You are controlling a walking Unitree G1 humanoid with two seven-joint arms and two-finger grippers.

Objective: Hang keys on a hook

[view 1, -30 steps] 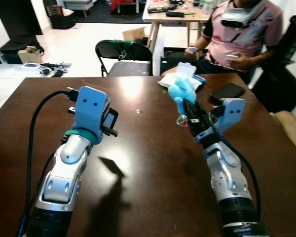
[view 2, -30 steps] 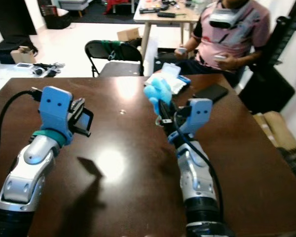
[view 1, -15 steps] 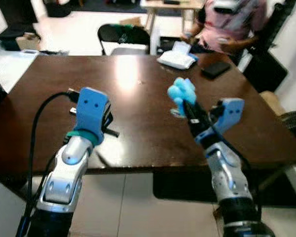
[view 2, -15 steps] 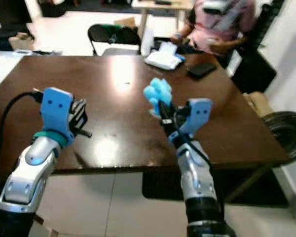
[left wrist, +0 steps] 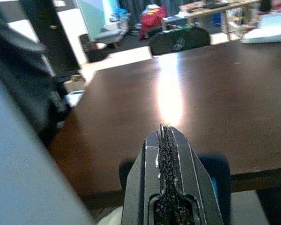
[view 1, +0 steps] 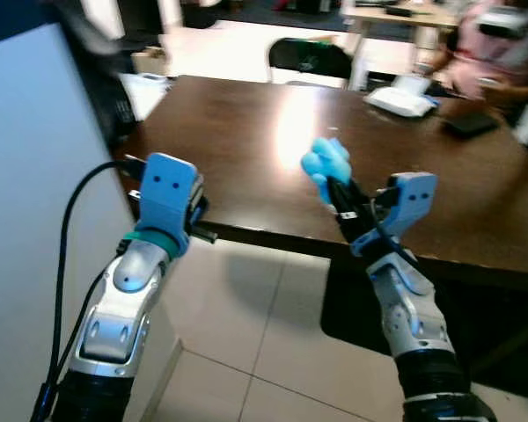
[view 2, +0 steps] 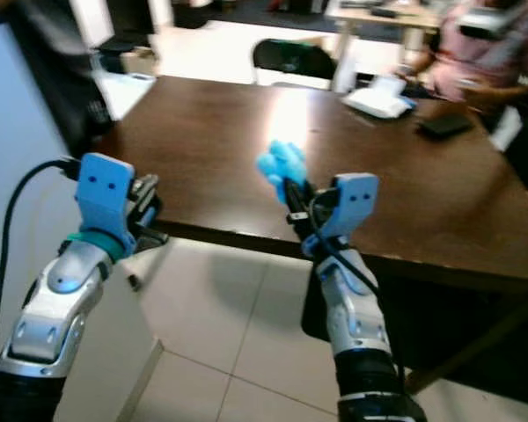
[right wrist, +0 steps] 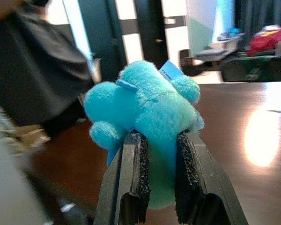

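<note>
Plush keychain (right wrist: 147,110): soft, light, squashes; your right tool (right wrist: 160,164) clamps its body, left tool (left wrist: 167,161) pressed together, idle off the bench (view 1: 246,149) near edge. Hook by ring.

Daylit interior, bright overall. Strong white glare patch on the dark table (view 1: 246,167) top, at about 12 o'clock from the frame centre in both eye views; same glare streak in the left wrist view and at 3 o'clock in the right wrist view. Far floor (view 1: 220,48) washed out near 12 o'clock, so light comes from the far end of the room. Eye views motion-blurred, worst toward the upper edges; person (view 2: 488,44) at 1 o'clock smeared. Pale panel (view 1: 35,229) at 9 o'clock soft, featureless. Wrist views: near fingertips (right wrist: 140,173) sharp, backgrounds out of focus.
</note>
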